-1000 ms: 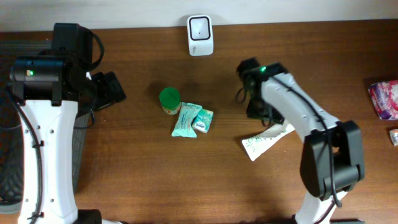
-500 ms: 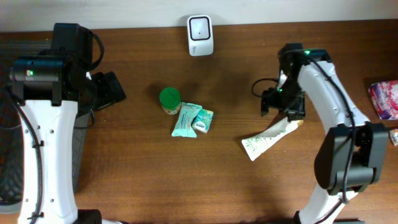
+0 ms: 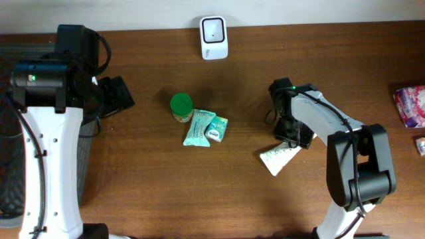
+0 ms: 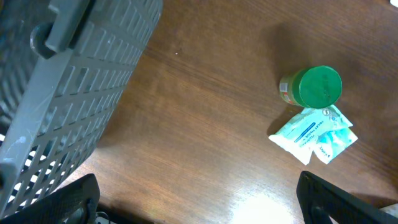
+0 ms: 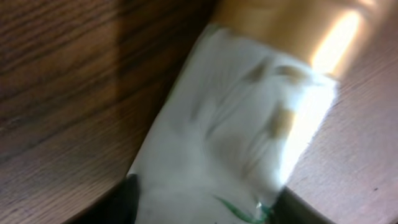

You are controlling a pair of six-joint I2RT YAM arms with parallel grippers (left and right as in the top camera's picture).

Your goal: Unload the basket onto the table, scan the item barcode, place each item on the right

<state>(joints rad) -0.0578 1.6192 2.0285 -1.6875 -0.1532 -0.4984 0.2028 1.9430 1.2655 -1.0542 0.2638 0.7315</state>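
A white tube with green print (image 3: 279, 159) lies flat on the wooden table right of centre. My right gripper (image 3: 290, 136) is down over its upper end. In the right wrist view the tube (image 5: 236, 137) fills the gap of my right gripper (image 5: 205, 208), and a dark fingertip (image 5: 127, 194) is at each edge, but the gripper is still closing on it. The white barcode scanner (image 3: 214, 38) stands at the table's back edge. My left gripper (image 3: 119, 93) hangs open at the left, away from all this; it (image 4: 199, 202) holds nothing.
A green-lidded jar (image 3: 180, 105) and teal wipe packets (image 3: 204, 128) sit mid-table, also in the left wrist view as the jar (image 4: 317, 86) and packets (image 4: 311, 134). A grey basket (image 4: 62, 81) stands at the left. A pink package (image 3: 410, 105) lies at the right edge.
My right arm swung right, then came back and dropped onto the tube's upper end, its jaws narrowing onto it. The tube shifted slightly. The left arm has not moved.
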